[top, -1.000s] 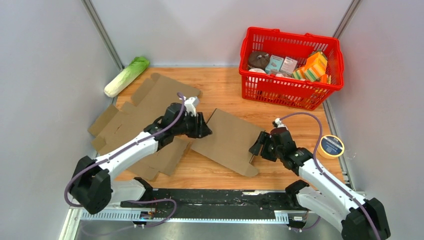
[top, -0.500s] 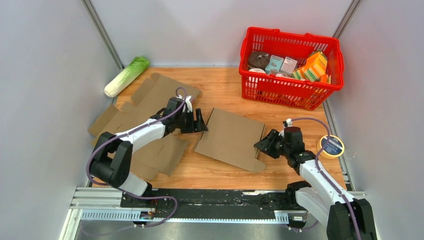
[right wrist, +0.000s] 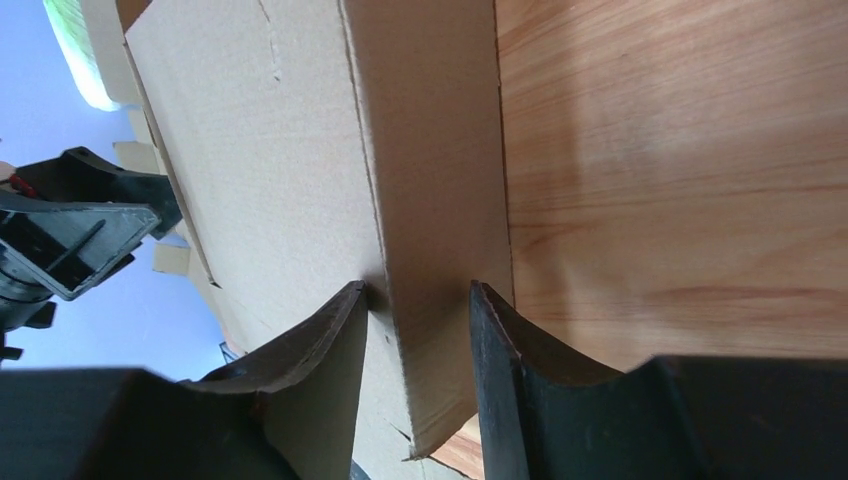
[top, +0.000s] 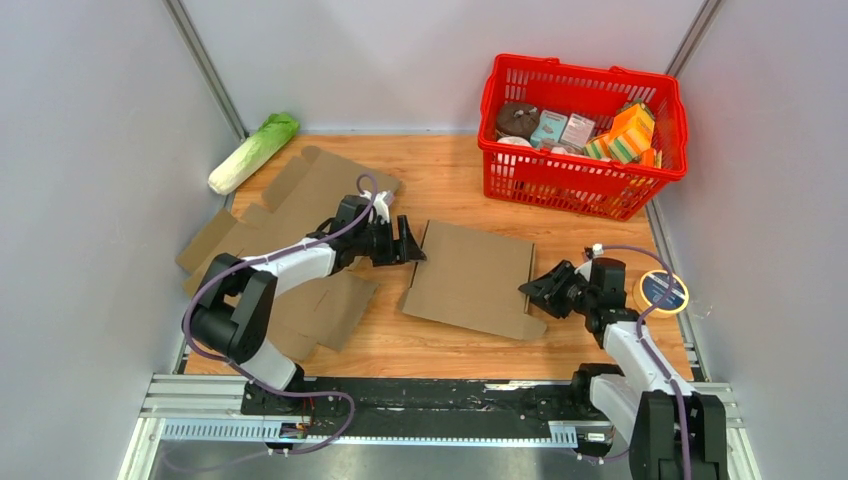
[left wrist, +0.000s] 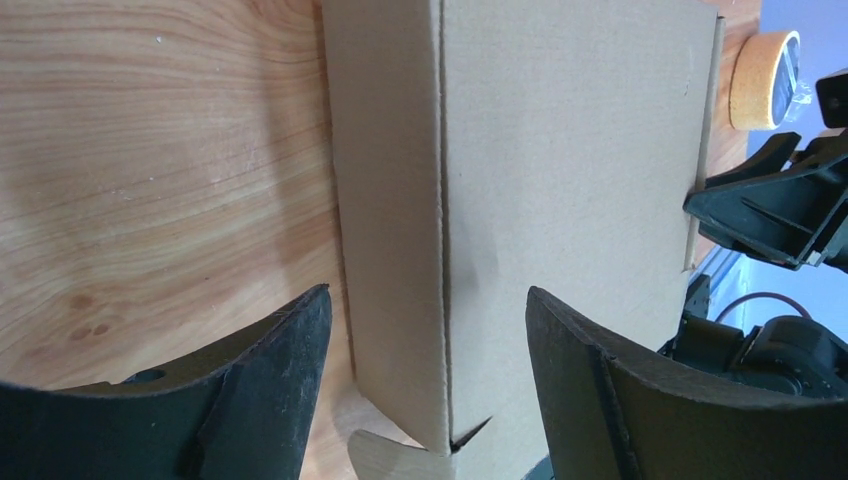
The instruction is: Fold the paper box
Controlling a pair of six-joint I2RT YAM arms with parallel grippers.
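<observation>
The left gripper (top: 412,246) has just let go. Its jaws stand wide open at the edge of the paper box (top: 470,280) farthest from the red basket (top: 585,68). The box has slid a little toward the basket. The right gripper (top: 537,291) now has its jaws around the closer edge — neither gripper holds on. The side flaps are already folded.

My work surface is a wooden tabletop (top: 450,180), enclosed by plain pale walls (top: 440,60) with metal corner posts (top: 205,70); lighting is even.
</observation>
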